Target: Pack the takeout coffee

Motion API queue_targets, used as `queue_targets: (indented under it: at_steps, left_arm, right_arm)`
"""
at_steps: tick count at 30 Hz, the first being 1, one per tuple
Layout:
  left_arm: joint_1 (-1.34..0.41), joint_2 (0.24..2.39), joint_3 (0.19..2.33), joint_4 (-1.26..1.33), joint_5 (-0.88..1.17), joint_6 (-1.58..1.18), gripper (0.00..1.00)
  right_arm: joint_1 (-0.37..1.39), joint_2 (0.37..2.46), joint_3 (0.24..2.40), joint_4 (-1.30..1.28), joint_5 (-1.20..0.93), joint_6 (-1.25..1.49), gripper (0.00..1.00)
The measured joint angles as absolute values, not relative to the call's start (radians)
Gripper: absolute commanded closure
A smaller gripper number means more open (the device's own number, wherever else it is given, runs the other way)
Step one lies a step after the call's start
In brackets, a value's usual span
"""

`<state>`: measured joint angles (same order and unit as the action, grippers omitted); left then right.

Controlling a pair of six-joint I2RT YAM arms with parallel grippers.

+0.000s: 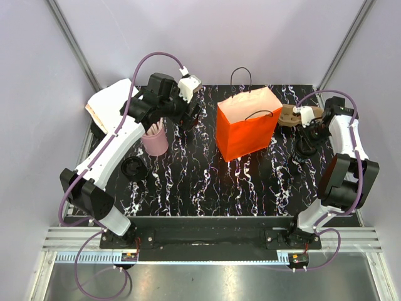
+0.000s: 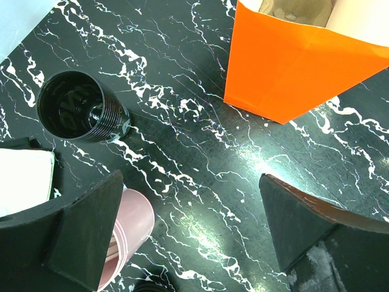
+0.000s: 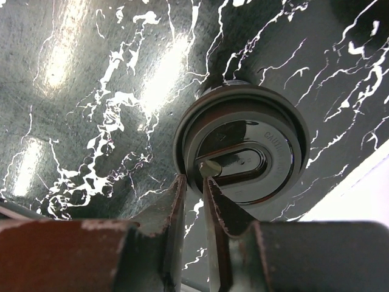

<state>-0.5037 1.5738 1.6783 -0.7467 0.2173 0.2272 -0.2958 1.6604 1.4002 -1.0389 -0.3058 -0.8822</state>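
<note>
Fingers at coffee lid rim, right of the bag

Closed to a thin slit across the near rim of the lid: right gripper (image 3: pixel 193 179), one fingertip outside the edge, the other on top beside the sip plug. Not yet clamped on the takeout coffee (image 3: pixel 243 152), set down on the marbled black table (image 1: pixel 207 182), far right, close to the table's right edge. Just left of it and apart, the orange bag (image 1: pixel 247 128), upright, mouth open, black handles raised, its wall taller than the cup. Well across the table, hovering with fingers spread wide around nothing: left gripper (image 2: pixel 189 179). Under one of its fingers, a pink cup (image 2: pixel 137 222) holding sticks. Farther off, a lidless black cup (image 2: pixel 76 106), ribbed, standing.

Coffee itself: small, black, capped with a dark glossy round lid, raised lettering around the ring, oval recess in the middle. Standing upright, long axis vertical, lid turned straight up toward the wrist camera, plug end of the recess toward the fingers.
</note>
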Motion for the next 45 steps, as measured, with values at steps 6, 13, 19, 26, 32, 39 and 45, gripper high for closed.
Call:
queue_targets:
  at_steps: [6, 13, 19, 26, 32, 39, 45]
  left_arm:
    - [-0.504, 1.574, 1.678, -0.747, 0.218, 0.227, 0.01]
    - [-0.504, 1.574, 1.678, -0.747, 0.221, 0.226, 0.01]
    - [-0.504, 1.575, 1.678, -0.747, 0.222, 0.224, 0.01]
    - [-0.504, 1.584, 1.678, -0.749, 0.223, 0.216, 0.01]
    - [-0.504, 1.587, 1.679, -0.754, 0.224, 0.213, 0.01]
    - [-0.504, 1.587, 1.679, -0.755, 0.229, 0.212, 0.01]
    - [-0.504, 1.589, 1.681, -0.759, 0.233, 0.212, 0.01]
  right_arm:
    - [-0.296, 1.67, 1.4, -1.045, -0.305, -0.886, 0.73]
    - [-0.296, 1.673, 1.4, -1.045, -0.305, -0.887, 0.67]
    - [-0.296, 1.673, 1.4, -1.046, -0.306, -0.895, 0.68]
    - [-0.296, 1.673, 1.398, -1.063, -0.305, -0.916, 0.88]
    - [-0.296, 1.673, 1.397, -1.071, -0.304, -0.925, 0.9]
    - [-0.296, 1.673, 1.397, -1.073, -0.304, -0.925, 0.93]
    - [-0.296, 1.667, 1.403, -1.087, -0.305, -0.921, 0.94]
